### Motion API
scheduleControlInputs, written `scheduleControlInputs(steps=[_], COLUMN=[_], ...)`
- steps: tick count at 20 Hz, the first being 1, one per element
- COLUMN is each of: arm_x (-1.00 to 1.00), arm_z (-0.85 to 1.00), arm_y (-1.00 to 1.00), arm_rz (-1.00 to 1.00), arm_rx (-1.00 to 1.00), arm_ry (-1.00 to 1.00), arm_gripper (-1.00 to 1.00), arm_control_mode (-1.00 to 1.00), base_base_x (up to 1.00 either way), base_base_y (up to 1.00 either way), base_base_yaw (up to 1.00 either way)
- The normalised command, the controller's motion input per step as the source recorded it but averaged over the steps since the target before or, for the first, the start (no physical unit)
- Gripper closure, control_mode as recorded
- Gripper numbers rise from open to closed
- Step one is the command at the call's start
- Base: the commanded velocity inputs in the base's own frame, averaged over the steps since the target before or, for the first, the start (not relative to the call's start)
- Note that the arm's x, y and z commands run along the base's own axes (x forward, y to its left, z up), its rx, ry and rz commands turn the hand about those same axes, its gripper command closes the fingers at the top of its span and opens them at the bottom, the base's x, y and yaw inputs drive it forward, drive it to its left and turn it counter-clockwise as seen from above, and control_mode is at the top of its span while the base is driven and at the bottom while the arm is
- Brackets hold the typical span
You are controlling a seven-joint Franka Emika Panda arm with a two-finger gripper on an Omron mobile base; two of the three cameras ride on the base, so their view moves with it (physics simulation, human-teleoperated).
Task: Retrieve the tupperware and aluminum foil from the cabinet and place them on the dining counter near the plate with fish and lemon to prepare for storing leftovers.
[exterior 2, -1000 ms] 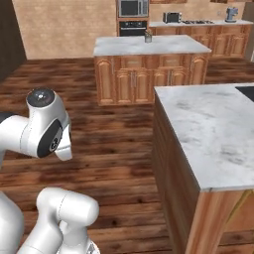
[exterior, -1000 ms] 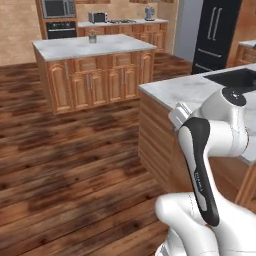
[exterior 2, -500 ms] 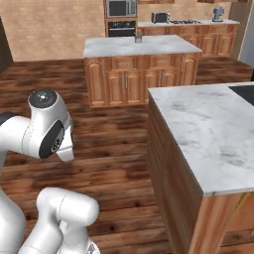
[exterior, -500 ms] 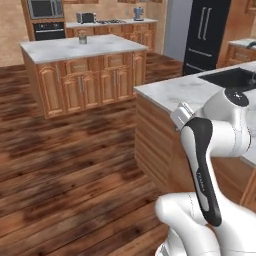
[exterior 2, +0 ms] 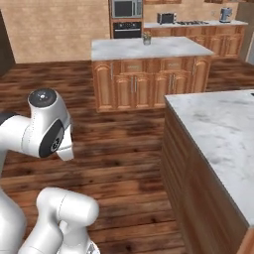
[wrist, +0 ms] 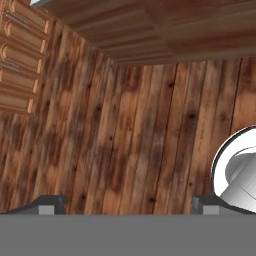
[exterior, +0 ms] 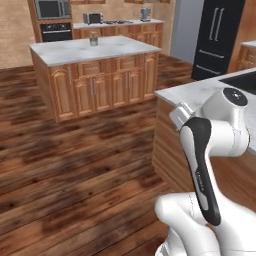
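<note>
The dining counter (exterior 2: 218,124) served as the landmark: its white-grey veined marble top ran along the right of the right base view, above a warm wooden base, and its near corner (exterior: 185,92) showed in the left base view just behind the folded white arm (exterior: 210,150). A dark inset at the far right edge of that view appeared to be the sink (exterior: 242,80). Well beyond the dining counter, across the dark plank floor (exterior: 75,165), stood the smaller marble-topped island (exterior 2: 146,49) of wooden cupboards, with a small jar-like thing (exterior 2: 147,38) on its top; what it was could not be told. Farther back still, against the wall, were a built-in oven (exterior 2: 126,27) and a black refrigerator (exterior: 215,35). In the hand view the gripper (wrist: 127,204) pointed down at the floor beside the dining counter's wooden base, its two dark fingertips (wrist: 47,204) set wide apart with nothing between them.
</note>
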Motion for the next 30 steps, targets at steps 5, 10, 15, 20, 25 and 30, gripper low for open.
scheduleControlInputs(steps=[5, 10, 15, 20, 25, 30], arm_x=[0.0, 0.0, 0.0, 0.0, 0.0, 0.0], arm_z=[0.0, 0.0, 0.0, 0.0, 0.0, 0.0], arm_y=[0.0, 0.0, 0.0, 0.0, 0.0, 0.0], arm_rz=[0.0, 0.0, 0.0, 0.0, 0.0, 0.0], arm_rx=[0.0, 0.0, 0.0, 0.0, 0.0, 0.0], arm_ry=[0.0, 0.0, 0.0, 0.0, 0.0, 0.0], arm_gripper=[-1.0, -1.0, -1.0, -1.0, -1.0, -1.0], arm_control_mode=[1.0, 1.0, 1.0, 1.0, 1.0, 1.0], base_base_x=[0.38, 0.58, 0.65, 0.7, 0.84, 0.87], base_base_y=[0.45, 0.25, 0.29, 0.3, 0.53, 0.63], base_base_yaw=[-0.03, -0.11, -0.12, -0.21, -0.24, -0.27])
